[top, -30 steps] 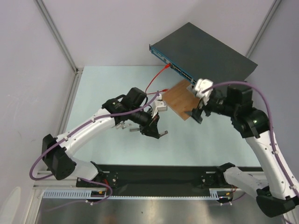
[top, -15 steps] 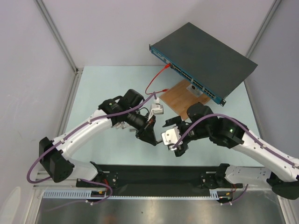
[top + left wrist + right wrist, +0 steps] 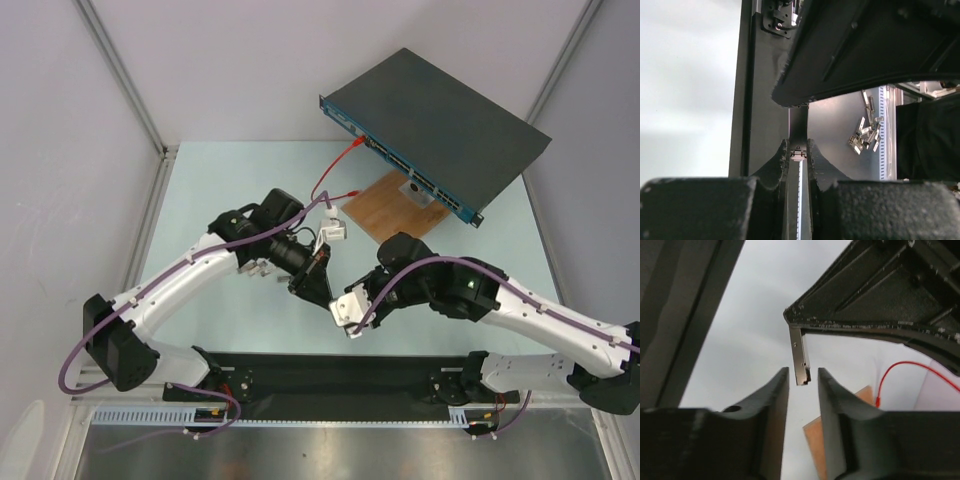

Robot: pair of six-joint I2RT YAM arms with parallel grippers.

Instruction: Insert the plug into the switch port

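The switch (image 3: 440,125), a flat dark box with a blue port-lined front edge (image 3: 400,160), sits at the back right. My left gripper (image 3: 318,290) hovers over the table's near middle, shut on a slim metal plug (image 3: 798,155) that shows between its fingertips (image 3: 784,150). In the right wrist view the same plug (image 3: 800,355) sticks out from the left gripper's black finger. Its free end reaches just between the tips of my right gripper (image 3: 803,372). Those jaws stand narrowly apart, with a gap on each side of the plug. My right gripper (image 3: 340,305) meets the left one tip to tip.
A red cable (image 3: 330,170) runs from a switch port down to the table. A brown wooden board (image 3: 395,212) lies in front of the switch. Several loose metal plugs (image 3: 865,132) lie on the grey shelf past the black base rail (image 3: 330,375).
My right arm swung from beside the switch down and left to the left gripper, and its jaws narrowed around the plug's end. The left gripper kept its hold and barely shifted.
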